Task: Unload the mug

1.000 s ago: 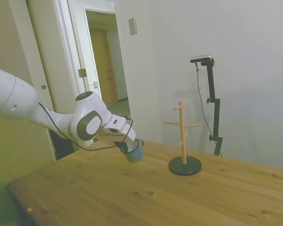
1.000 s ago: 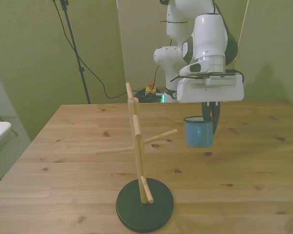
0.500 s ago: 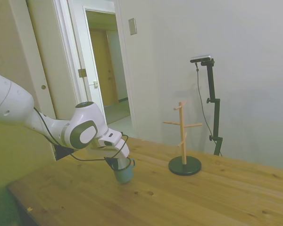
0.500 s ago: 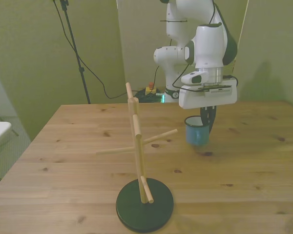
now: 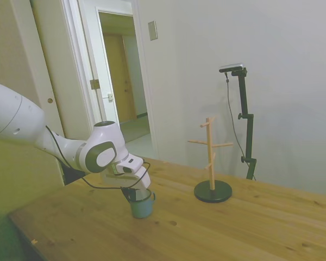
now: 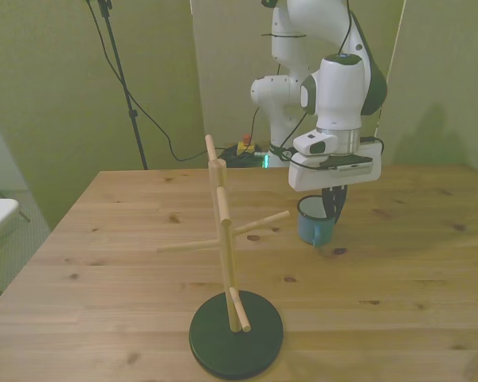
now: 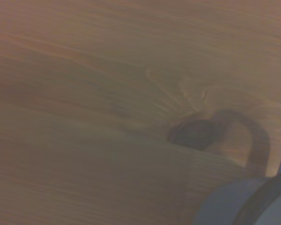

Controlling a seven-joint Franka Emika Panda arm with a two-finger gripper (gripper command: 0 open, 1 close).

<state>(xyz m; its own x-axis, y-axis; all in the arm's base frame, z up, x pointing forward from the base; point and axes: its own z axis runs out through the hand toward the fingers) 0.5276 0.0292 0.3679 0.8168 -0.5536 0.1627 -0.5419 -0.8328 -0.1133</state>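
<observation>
The small light blue mug (image 5: 143,205) stands upright at table level, on the wood or just above it; I cannot tell which. In the front view the mug (image 6: 311,226) is to the right of the rack and farther back. My gripper (image 5: 135,193) comes down from above, and its dark fingers (image 6: 333,202) are shut on the mug's rim on one side. The wrist view is blurred and catches only an edge of the mug (image 7: 234,206) over the wood.
A wooden mug rack (image 6: 225,239) on a round black base (image 6: 236,334) stands near the table's front edge, its pegs bare. In the side view the mug rack (image 5: 211,159) is well to the right of the mug. The wooden table (image 6: 422,270) stretches around both.
The arm has carried the mug down and away from the rack, from hanging in the air to table level. The grip on the rim has not changed.
</observation>
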